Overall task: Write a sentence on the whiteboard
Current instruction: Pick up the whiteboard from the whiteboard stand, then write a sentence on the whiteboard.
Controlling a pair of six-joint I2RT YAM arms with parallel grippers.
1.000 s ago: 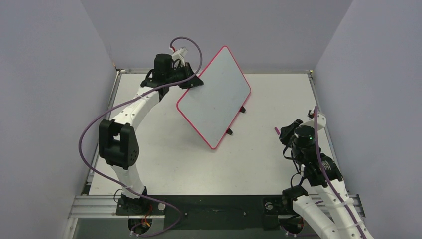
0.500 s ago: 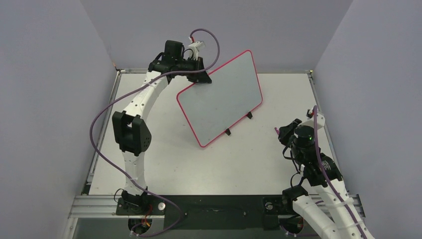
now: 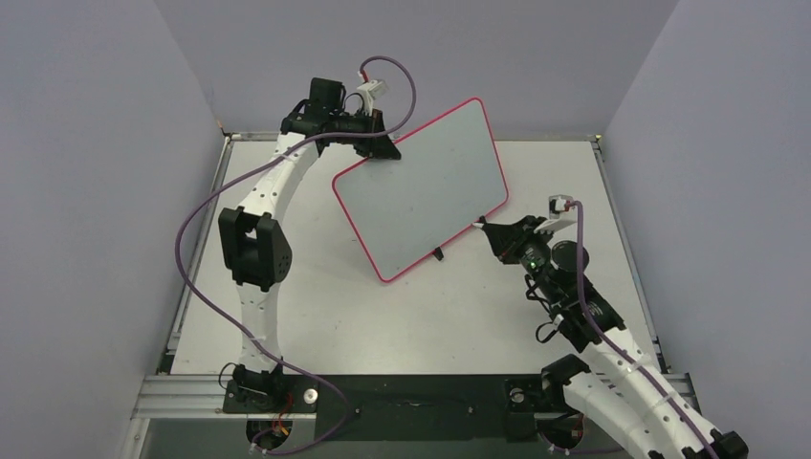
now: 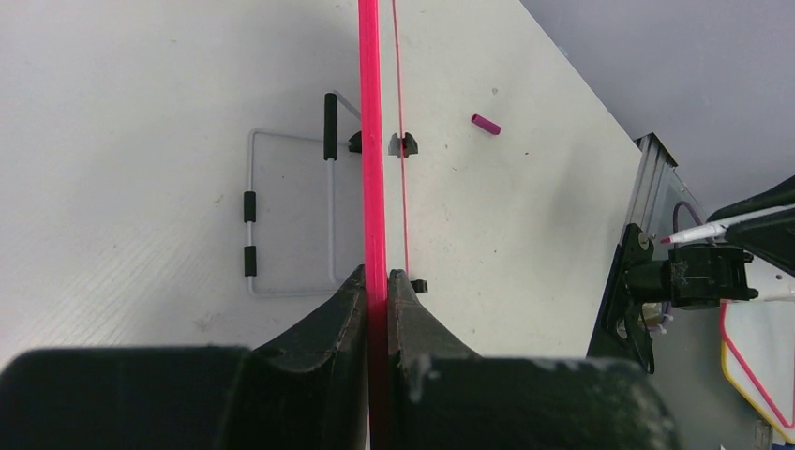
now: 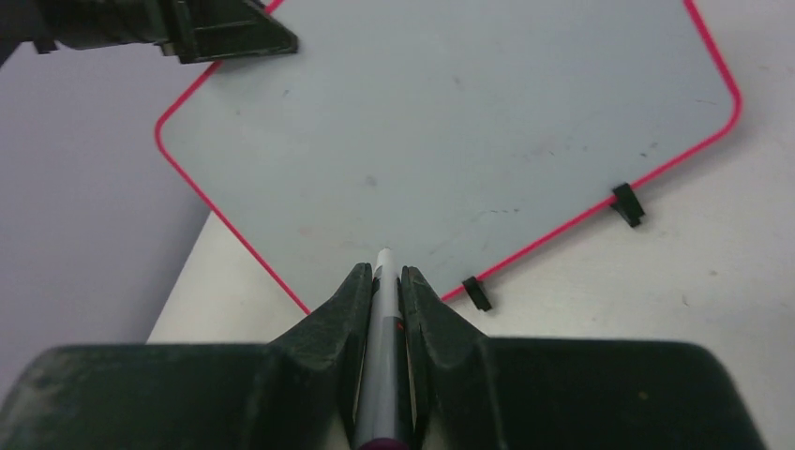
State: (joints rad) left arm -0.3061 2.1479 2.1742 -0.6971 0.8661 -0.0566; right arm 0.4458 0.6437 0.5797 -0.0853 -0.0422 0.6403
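Note:
The whiteboard (image 3: 421, 186) is a white board with a pink-red rim and black clip feet (image 5: 628, 204). It hangs tilted above the table. My left gripper (image 3: 383, 148) is shut on its upper left rim, seen edge-on as a pink line (image 4: 375, 187) between the fingers in the left wrist view. My right gripper (image 3: 488, 229) is shut on a grey marker (image 5: 382, 281) whose white tip points at the board's lower part (image 5: 450, 141). The tip sits close by the board's lower right edge. No sentence shows; the board's face is blank apart from faint smudges.
A wire stand (image 4: 291, 216) with black sleeves is fixed to the back of the board, off the table. A small pink cap (image 4: 486, 124) lies on the table beyond it. Grey walls close in the table on three sides, and a metal rail (image 4: 652, 178) runs along its edge.
The left arm has swung the board round to a flatter, wider angle. The right arm has moved from the right side in toward the board's lower right edge with the marker.

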